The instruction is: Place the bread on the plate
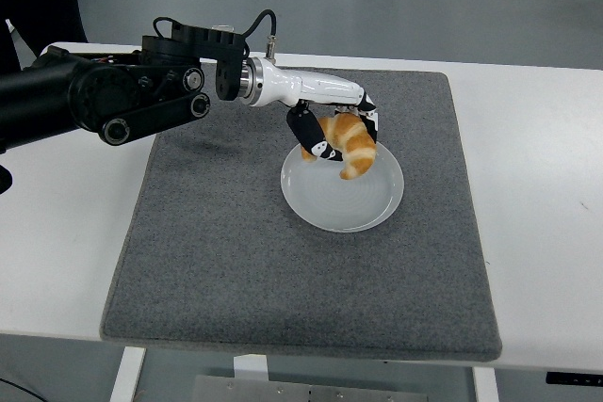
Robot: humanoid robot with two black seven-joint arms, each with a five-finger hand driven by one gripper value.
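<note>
My left hand [337,136] reaches in from the left on a black arm with a white forearm, and its fingers are curled around a golden croissant [352,146]. The bread hangs just over the upper middle of a white round plate [341,202], which sits on the grey mat [236,233]. Whether the croissant's lower tip touches the plate I cannot tell. The right arm is out of view.
The grey mat covers most of the white table [537,185]. The bulky black upper part of the left arm [104,101] stretches over the table's far left. Grey floor lies beyond the far edge.
</note>
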